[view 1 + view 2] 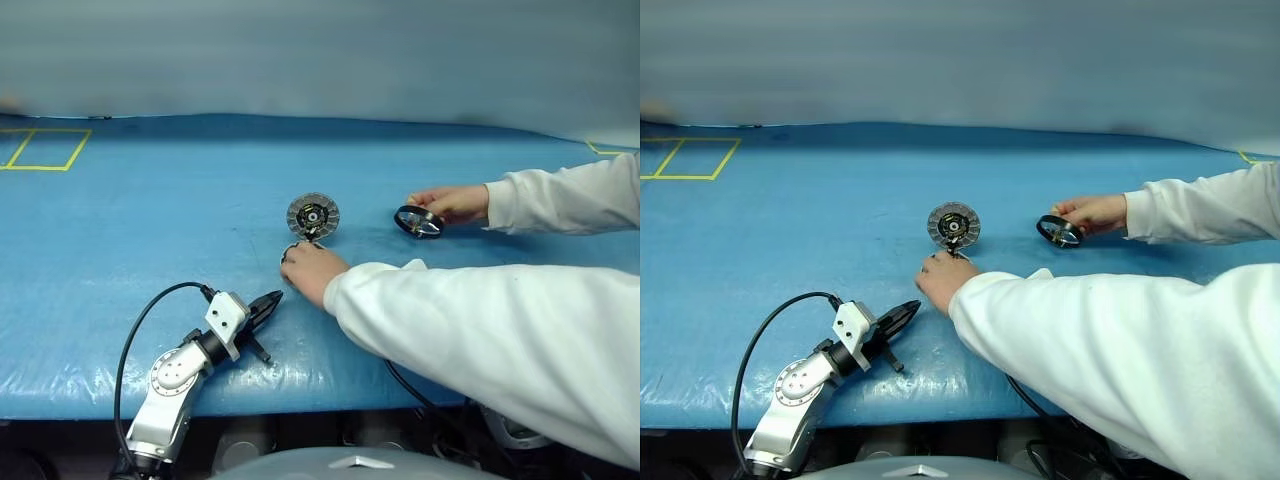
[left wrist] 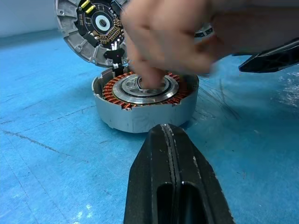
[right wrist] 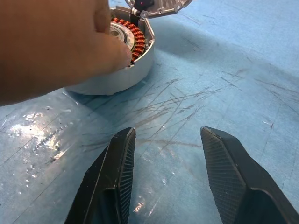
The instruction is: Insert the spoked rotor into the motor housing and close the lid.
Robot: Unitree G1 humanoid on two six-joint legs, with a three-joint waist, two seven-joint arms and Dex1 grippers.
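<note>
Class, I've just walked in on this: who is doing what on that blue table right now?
A person in white sleeves is doing the handling. One hand reaches into the open motor housing, whose lid stands tipped up behind it. The other hand holds the spoked rotor above the blue table, off to the side. The left gripper is shut and the right gripper open; both rest near the housing, holding nothing.

I can read no text, label, brand or number anywhere: none on the round grey ribbed metal lid (image 2: 91, 28), none on the blue plastic table cover (image 1: 150, 200).
</note>
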